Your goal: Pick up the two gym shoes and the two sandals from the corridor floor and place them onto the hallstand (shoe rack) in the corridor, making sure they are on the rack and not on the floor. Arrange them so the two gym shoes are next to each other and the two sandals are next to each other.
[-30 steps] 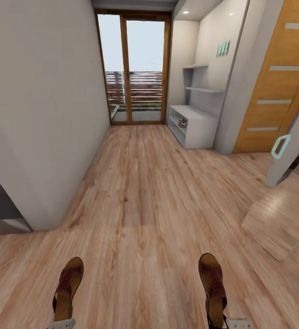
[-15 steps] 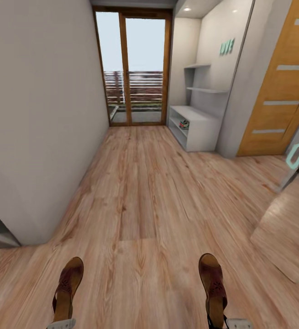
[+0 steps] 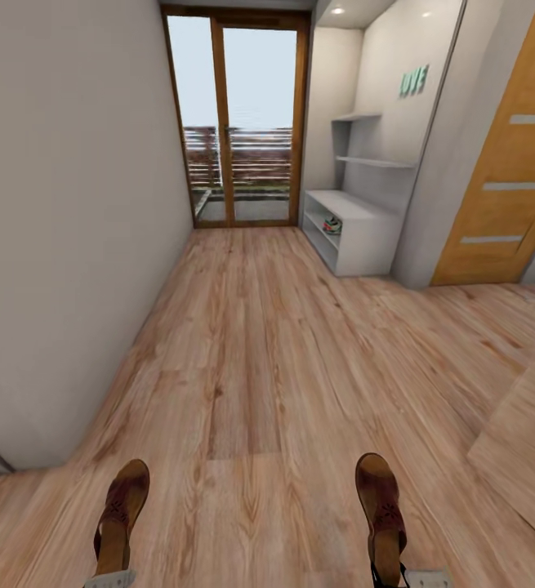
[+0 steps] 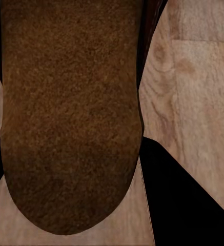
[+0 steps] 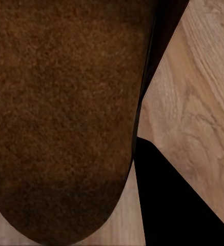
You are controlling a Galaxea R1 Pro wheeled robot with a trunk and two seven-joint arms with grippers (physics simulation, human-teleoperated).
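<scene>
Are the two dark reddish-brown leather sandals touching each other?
Apart. In the head view the left sandal and the right sandal are separated by a wide strip of light brown wood-plank floor.

You can read one word, "LOVE" (image 3: 412, 81), in pale green letters on the white wall (image 3: 398, 49) of the alcove, above the stepped wall shelves (image 3: 373, 161) of the hallstand (image 3: 365, 237). Nothing else you see carries readable text.
</scene>
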